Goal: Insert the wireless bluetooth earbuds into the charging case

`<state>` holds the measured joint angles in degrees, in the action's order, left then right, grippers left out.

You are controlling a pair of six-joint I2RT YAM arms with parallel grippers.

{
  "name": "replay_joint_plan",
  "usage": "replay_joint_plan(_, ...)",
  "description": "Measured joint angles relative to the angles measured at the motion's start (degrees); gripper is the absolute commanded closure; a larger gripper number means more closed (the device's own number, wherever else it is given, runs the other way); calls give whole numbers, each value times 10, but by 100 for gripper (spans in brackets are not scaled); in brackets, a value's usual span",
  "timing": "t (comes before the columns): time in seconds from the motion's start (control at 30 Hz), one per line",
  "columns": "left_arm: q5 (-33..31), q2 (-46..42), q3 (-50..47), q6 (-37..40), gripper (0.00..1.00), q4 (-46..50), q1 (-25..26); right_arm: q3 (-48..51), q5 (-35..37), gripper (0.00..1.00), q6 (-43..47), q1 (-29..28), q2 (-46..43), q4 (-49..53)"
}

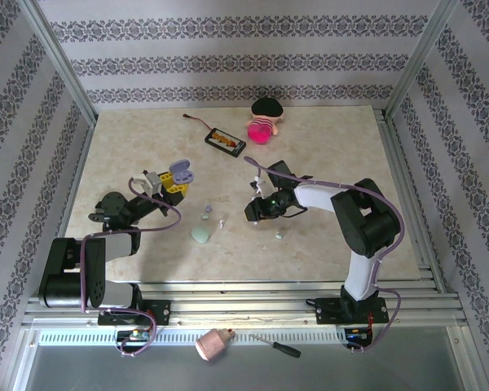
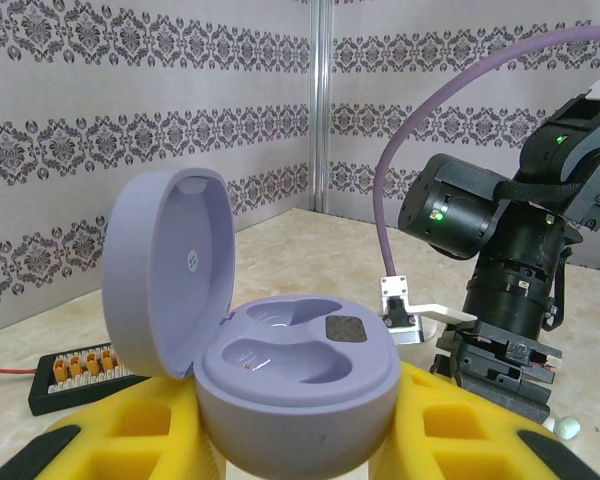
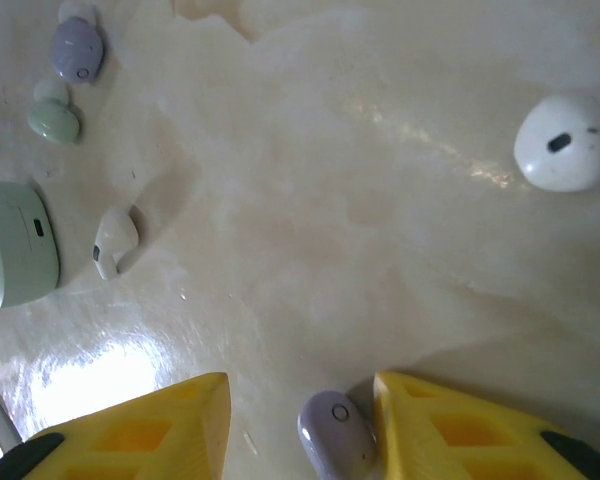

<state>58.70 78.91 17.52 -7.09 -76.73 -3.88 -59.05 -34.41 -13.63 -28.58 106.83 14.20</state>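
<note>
- Your left hand (image 2: 295,445) is clamped on the lavender charging case (image 2: 300,370), with its yellow fingers (image 2: 130,430) pressing the base from both sides.
- That case sits upright in the hand. Its lid (image 2: 170,270) is swung open on the hand's left side, and the two moulded wells (image 2: 280,345) face up, uncovered.
- Your right hand (image 3: 300,395) hangs low over the desk (image 3: 380,250) with its fingers spread apart, gripping nothing.
- Between those fingers the near lavender earbud (image 3: 335,435) lies on the desk. It touches the inner face of the right finger (image 3: 460,430) and is clear of the left finger (image 3: 150,430).
- Off to the left of your right hand, the mint charging case (image 3: 15,240) lies closed on the desk.
- The stemmed white earbud (image 3: 113,240) is just beside that case, on the side nearer the hand.
- Farther out on that same left side are the mint earbud (image 3: 55,120) and, beyond it, the far lavender earbud (image 3: 78,48). They are near each other, and you cannot tell whether they touch.
- Out ahead and to the right of your right hand, the round white earbud (image 3: 565,140) lies alone, well apart from the others.
</note>
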Motion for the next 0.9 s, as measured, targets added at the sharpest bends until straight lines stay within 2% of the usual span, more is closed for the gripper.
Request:
replay_joint_plan(0.43,7,9,0,-1,84,-1,0,8,-2,74,4,2,-4,4)
replay_joint_plan(0.67,8,9,0,-1,84,-1,0,8,-2,69,4,2,-4,4)
replay_joint_plan(0.9,8,9,0,-1,84,-1,0,8,-10,69,9,-4,-2,11)
